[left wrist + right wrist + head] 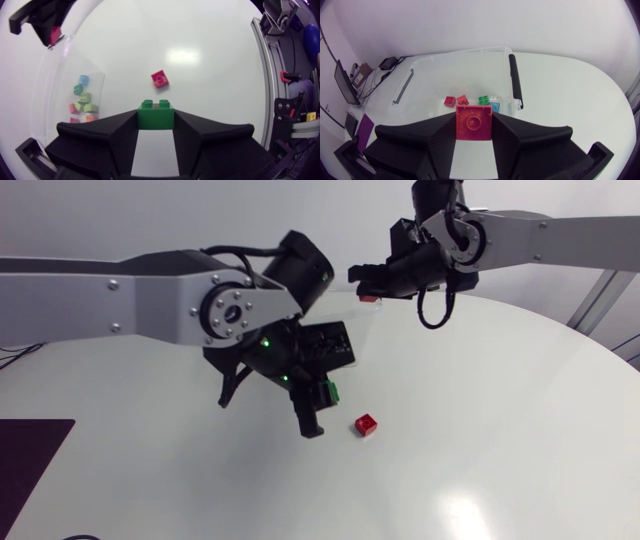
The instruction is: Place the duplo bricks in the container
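- left jaws grip a green brick (155,114), beside the container (465,51).
- right jaws grip a red brick (474,123) at the container's edge.
- spare red brick (366,423) lies outside the container.

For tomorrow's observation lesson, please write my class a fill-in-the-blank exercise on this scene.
1. The left hand is shut on a ____ duplo brick.
2. The right hand is shut on a ____ brick, with the clear container below it.
3. On the table, outside the container, the number of bricks like the loose brick is ____.

Missing words: green; red; one.
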Controlling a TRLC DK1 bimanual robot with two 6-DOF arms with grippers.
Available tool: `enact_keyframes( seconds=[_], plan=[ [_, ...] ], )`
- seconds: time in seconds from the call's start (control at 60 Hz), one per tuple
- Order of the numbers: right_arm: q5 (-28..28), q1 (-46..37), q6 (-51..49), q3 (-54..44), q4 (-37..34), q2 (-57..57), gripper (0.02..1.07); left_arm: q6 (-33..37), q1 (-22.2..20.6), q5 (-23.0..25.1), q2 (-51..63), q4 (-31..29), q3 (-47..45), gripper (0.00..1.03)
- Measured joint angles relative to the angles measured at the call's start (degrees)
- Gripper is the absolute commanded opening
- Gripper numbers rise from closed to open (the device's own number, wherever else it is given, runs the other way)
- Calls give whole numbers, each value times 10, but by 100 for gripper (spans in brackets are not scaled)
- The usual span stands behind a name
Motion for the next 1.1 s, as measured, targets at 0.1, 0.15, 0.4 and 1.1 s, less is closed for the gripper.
enact_keyframes(
  seconds=[0.1,0.15,0.4,1.1],
  plan=[
    [12,9,0,39,0,39,30,-10,24,-1,-19,28,0,19],
    [16,12,0,55,-1,56,30,-17,33,-3,-28,43,0,19],
    [34,21,0,122,-11,125,93,-72,88,-19,-44,156,0,21],
    [44,64,-33,-159,-33,-106,94,-188,174,-92,168,234,178,73]
  ],
)
